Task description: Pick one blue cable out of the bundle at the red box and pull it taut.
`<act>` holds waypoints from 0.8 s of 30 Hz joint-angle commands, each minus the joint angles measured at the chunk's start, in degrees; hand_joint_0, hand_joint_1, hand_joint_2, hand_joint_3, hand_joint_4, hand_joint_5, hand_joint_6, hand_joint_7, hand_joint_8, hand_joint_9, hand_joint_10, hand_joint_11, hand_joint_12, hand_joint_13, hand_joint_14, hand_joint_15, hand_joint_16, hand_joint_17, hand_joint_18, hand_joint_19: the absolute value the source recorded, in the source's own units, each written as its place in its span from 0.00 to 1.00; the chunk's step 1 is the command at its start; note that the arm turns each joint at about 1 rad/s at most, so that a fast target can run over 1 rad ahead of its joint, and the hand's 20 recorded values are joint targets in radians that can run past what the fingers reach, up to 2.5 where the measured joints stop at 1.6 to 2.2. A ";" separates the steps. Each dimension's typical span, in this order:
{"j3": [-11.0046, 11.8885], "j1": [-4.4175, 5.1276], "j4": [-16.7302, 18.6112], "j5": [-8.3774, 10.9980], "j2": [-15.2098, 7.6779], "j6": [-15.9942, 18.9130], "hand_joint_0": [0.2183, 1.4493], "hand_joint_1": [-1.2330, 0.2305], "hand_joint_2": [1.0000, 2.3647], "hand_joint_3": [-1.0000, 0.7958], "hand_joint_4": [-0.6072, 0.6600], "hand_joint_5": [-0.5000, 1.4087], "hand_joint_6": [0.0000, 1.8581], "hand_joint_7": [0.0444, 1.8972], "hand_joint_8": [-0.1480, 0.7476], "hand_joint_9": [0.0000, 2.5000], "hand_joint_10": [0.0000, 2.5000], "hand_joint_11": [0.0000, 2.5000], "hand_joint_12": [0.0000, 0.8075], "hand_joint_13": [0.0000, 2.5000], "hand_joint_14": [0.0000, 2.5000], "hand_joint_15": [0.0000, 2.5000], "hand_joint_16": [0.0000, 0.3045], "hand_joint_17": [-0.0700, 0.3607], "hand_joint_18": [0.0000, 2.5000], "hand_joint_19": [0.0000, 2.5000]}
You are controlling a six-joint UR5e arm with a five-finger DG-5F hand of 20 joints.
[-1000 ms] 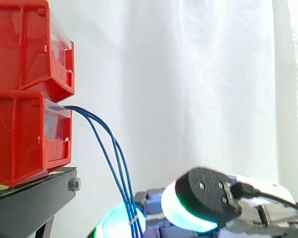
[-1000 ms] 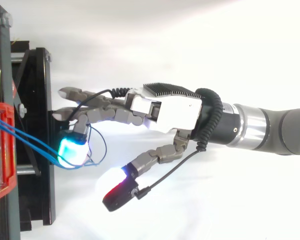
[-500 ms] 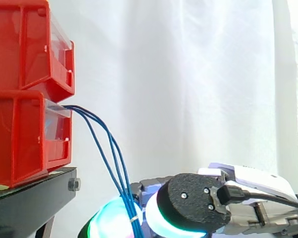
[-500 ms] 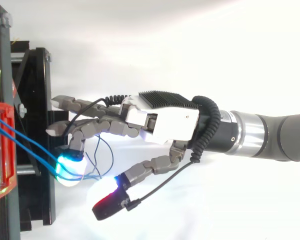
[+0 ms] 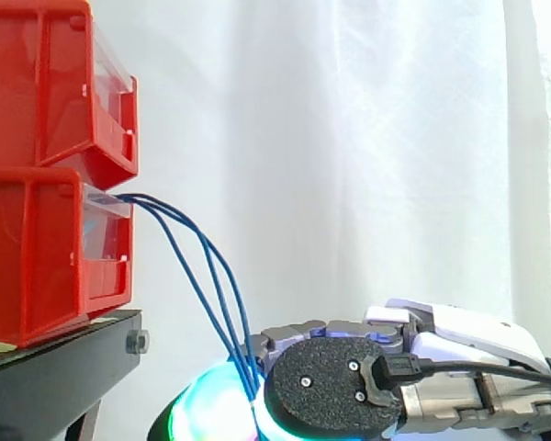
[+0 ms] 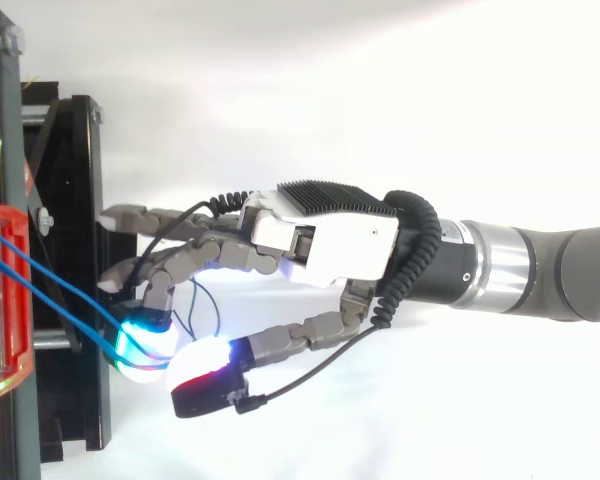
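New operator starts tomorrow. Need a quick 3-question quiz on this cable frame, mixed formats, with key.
1. True or false: the blue cables come out of the upper red bin.
2. From the bin the cables run: A) up into the bin above, B) down to the hand, C) straight out level to the curtain.
3. In the top view, from which edge does the arm come in?

Key: 1 false, they leave the lower red bin. 2 B. 3 the right edge.
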 commanded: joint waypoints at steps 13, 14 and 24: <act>0.00 -0.89 -0.37 -0.40 0.19 4.57 0.34 0.24 0.02 0.54 0.58 0.18 0.47 0.43 0.53 0.23 0.00 0.09 0.48 0.08 0.00 0.01 0.21 0.50 0.11 0.01; 0.00 -0.89 -0.37 -0.48 0.27 5.01 0.34 0.23 0.02 0.54 0.57 0.18 0.48 0.44 0.53 0.23 0.00 0.10 0.48 0.08 0.00 0.01 0.20 0.49 0.11 0.01; 0.00 -1.59 -10.75 -1.89 3.09 6.16 0.34 0.22 0.02 0.54 0.57 0.18 0.48 0.44 0.52 0.23 0.00 0.10 0.48 0.08 0.00 0.01 0.20 0.49 0.11 0.02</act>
